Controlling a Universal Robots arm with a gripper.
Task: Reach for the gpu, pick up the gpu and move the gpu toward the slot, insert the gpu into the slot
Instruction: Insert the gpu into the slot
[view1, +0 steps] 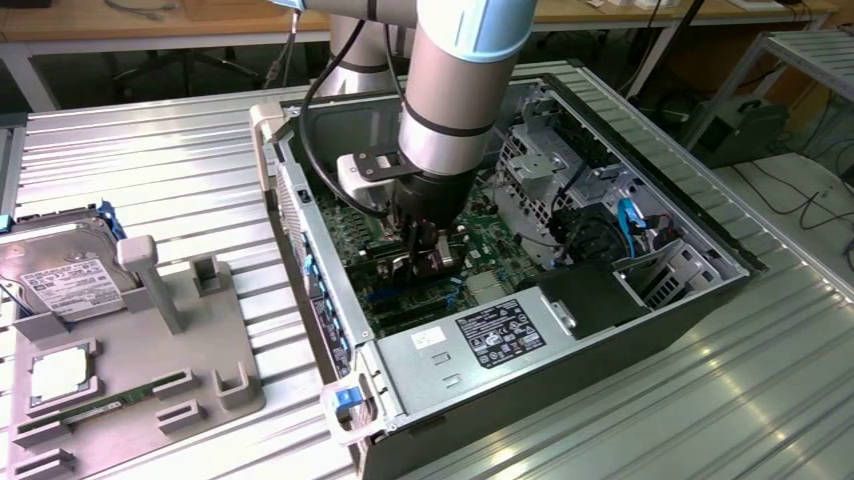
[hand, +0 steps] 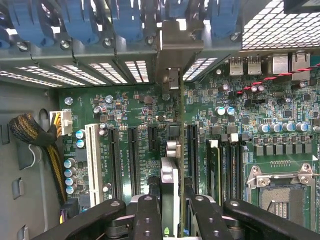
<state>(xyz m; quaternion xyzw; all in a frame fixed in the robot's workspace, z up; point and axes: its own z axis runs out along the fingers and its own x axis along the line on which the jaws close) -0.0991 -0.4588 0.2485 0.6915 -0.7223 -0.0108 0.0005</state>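
Gripper (hand: 172, 217) fingers (hand: 147, 215) part-closed, clamped on the gpu (hand: 169, 172) inside the PC case (view1: 641, 330). Card stands on edge over the motherboard (hand: 280, 100), long axis parallel w/ the black slots (hand: 134, 155), bracket (hand: 172, 45) end at the vented rear wall (hand: 100, 72). Tight room: slots flank both sides, RAM sticks (hand: 214, 170) near.

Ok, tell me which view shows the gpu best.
The wrist view: the gpu sits edge-on between the gripper's fingers, over the motherboard, its grey bracket end visible. In the exterior view the arm hides nearly all of it inside the case.
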